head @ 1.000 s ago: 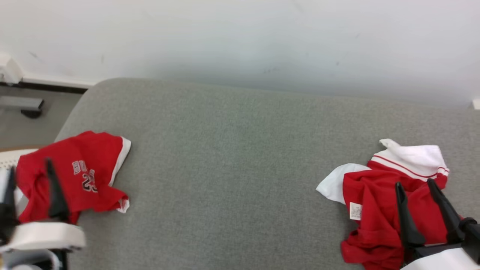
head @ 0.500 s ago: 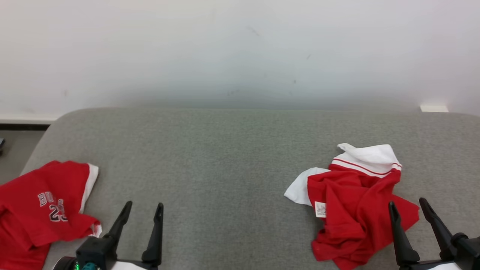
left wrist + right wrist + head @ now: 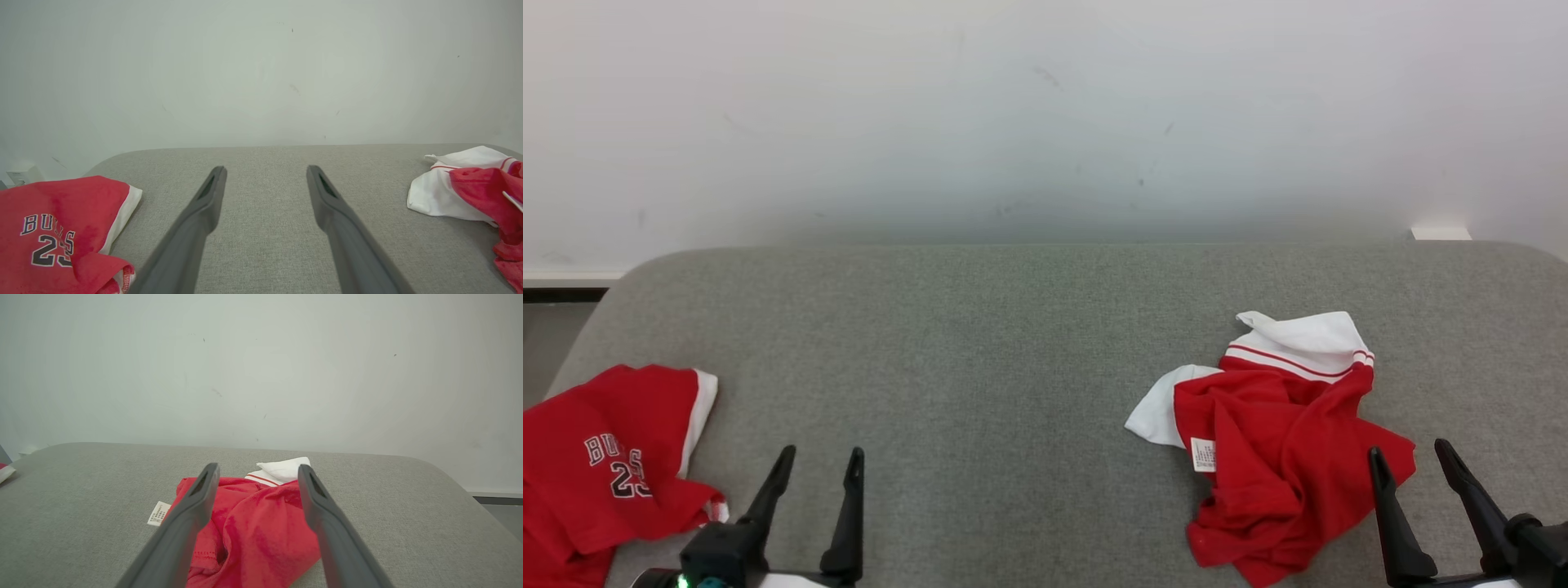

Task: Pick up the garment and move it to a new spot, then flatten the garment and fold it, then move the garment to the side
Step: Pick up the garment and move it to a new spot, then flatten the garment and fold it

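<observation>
A crumpled red garment (image 3: 1274,441) with white sleeve and collar parts and a small white label lies on the right of the grey table (image 3: 1013,343). My right gripper (image 3: 1408,447) stands open at its near right edge, holding nothing. In the right wrist view, the red cloth (image 3: 257,526) lies just ahead of and between the open right gripper (image 3: 258,466). My left gripper (image 3: 822,451) is open over bare table, well left of the garment. In the left wrist view the left gripper (image 3: 266,167) points at bare cloth, with the garment (image 3: 461,192) far right.
A red jersey (image 3: 605,465) with white trim and a "BULLS 23" print lies at the table's left end, just left of my left gripper; the left wrist view shows the jersey (image 3: 61,228) too. A white wall rises behind the table. The table's corners are rounded.
The head camera has swung, shifting the whole picture. My left gripper has come off the printed jersey and now stands right of it over bare table. Both grippers stay open.
</observation>
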### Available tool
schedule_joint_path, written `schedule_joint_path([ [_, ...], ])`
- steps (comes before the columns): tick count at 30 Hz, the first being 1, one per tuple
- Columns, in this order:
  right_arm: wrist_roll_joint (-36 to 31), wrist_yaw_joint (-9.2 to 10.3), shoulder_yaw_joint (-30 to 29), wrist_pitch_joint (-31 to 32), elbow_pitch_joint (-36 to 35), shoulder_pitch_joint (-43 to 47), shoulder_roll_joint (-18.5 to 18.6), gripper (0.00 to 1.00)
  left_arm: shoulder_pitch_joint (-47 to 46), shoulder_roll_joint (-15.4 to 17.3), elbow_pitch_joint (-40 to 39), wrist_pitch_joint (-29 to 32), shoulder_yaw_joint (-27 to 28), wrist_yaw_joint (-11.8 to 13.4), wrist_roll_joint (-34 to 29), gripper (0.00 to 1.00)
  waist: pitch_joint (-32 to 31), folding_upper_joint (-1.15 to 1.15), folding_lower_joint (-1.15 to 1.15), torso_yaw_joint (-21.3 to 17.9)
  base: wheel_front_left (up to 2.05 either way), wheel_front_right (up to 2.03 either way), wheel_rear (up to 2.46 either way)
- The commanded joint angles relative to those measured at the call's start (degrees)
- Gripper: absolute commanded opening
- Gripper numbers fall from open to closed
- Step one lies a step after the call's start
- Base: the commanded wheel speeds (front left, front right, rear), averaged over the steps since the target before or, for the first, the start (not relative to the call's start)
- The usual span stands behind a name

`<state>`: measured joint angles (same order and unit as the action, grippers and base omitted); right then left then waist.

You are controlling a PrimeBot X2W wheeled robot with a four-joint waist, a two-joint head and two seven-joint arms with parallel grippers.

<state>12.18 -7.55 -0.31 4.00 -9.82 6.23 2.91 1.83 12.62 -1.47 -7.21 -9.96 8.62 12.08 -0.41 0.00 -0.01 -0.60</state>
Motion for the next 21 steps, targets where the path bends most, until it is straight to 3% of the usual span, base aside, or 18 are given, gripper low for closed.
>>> schedule_joint_path([
  [1, 0.3, 0.12, -0.1, -0.1, -0.1, 0.0, 0.0, 1.00, -0.3, 0.4, 0.1, -0.2, 0.2, 0.2, 0.2, 1.00, 0.0, 0.00, 0.01, 0.0, 0.00, 0.00, 0.00],
  [15, 0.2, 0.12, -0.2, -0.9, 0.3, -0.7, 0.0, 1.00, -0.5, 0.8, -0.6, 0.1, 0.3, 1.0, 0.9, 1.00, 0.9, 0.00, 0.01, 0.2, 0.00, 0.00, 0.00],
  [21, -1.4, 0.12, 6.3, 1.4, 2.9, -2.3, 0.1, 1.00, -2.2, 0.7, -1.6, 0.0, -0.3, 1.1, 0.4, 1.00, 3.5, 0.00, 0.01, 1.1, 0.00, 0.00, 0.00],
])
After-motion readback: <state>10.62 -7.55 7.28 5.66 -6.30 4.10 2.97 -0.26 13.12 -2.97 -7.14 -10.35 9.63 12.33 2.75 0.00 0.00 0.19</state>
